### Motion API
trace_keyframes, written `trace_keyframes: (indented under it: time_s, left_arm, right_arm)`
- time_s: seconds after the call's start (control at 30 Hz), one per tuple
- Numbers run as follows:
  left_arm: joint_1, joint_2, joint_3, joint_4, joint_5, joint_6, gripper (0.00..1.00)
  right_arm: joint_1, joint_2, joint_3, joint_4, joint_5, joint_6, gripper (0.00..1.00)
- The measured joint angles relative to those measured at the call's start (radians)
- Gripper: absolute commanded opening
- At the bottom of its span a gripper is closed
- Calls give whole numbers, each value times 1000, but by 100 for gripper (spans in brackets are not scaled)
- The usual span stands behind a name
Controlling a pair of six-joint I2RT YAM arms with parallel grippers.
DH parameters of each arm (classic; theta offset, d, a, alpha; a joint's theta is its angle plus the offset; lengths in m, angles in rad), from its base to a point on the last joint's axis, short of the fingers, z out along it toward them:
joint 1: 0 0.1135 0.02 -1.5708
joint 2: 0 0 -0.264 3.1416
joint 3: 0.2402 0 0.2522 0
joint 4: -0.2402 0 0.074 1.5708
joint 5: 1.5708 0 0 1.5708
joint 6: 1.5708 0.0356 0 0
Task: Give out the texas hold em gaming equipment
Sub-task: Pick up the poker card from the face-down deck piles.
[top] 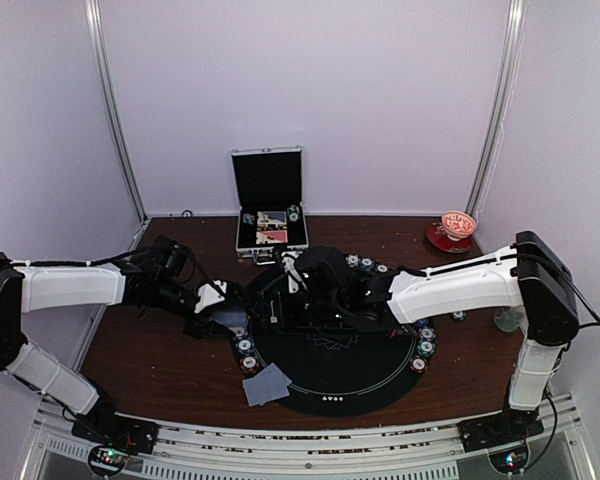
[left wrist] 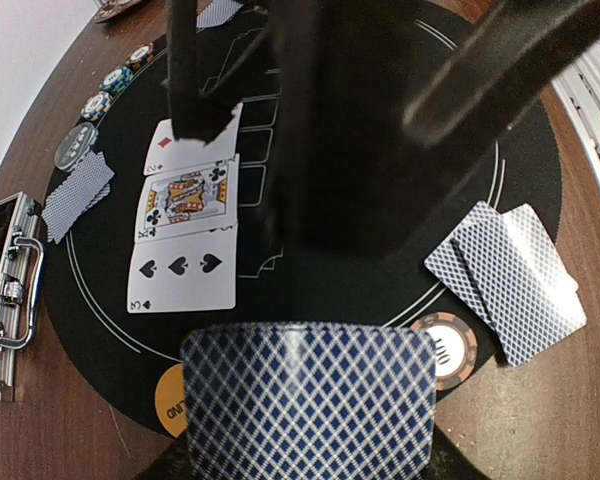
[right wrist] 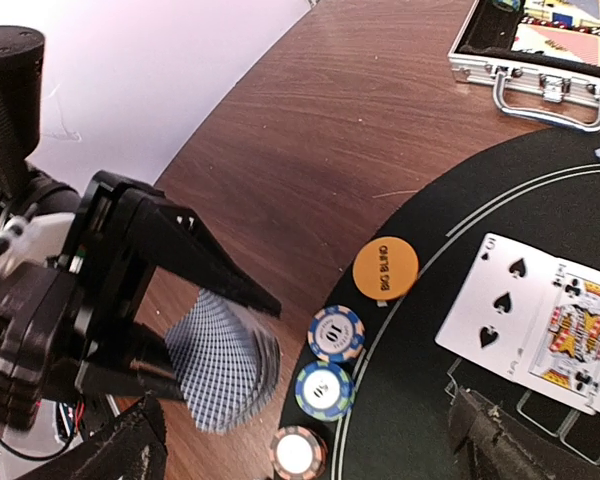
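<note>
My left gripper is shut on a deck of blue-backed cards, held just off the left rim of the black mat; the deck also shows in the right wrist view. My right gripper hovers open and empty over the mat, one finger above a red face-up card. A king of clubs and a spades card lie beside it. An orange big blind disc and chips sit on the mat's rim. Face-down cards lie nearby.
The open silver case stands at the back of the table with its handle facing the mat. More chips line the mat's right edge. A face-down pair lies near the case. A red bowl is at the back right.
</note>
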Motion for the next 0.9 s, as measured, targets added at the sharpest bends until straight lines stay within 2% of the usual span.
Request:
trace_keyframes:
  time_s: [0.3, 0.57, 0.9]
  left_arm:
    - [2, -1, 0, -5, 5, 0, 56]
    - [2, -2, 0, -6, 5, 1, 56]
    - [2, -1, 0, -6, -2, 2, 56]
  right_arm:
    - [-1, 157, 129, 27, -52, 39, 95]
    - [-1, 226, 179, 28, -90, 58, 88]
    - [-22, 264, 197, 50, -121, 87, 63]
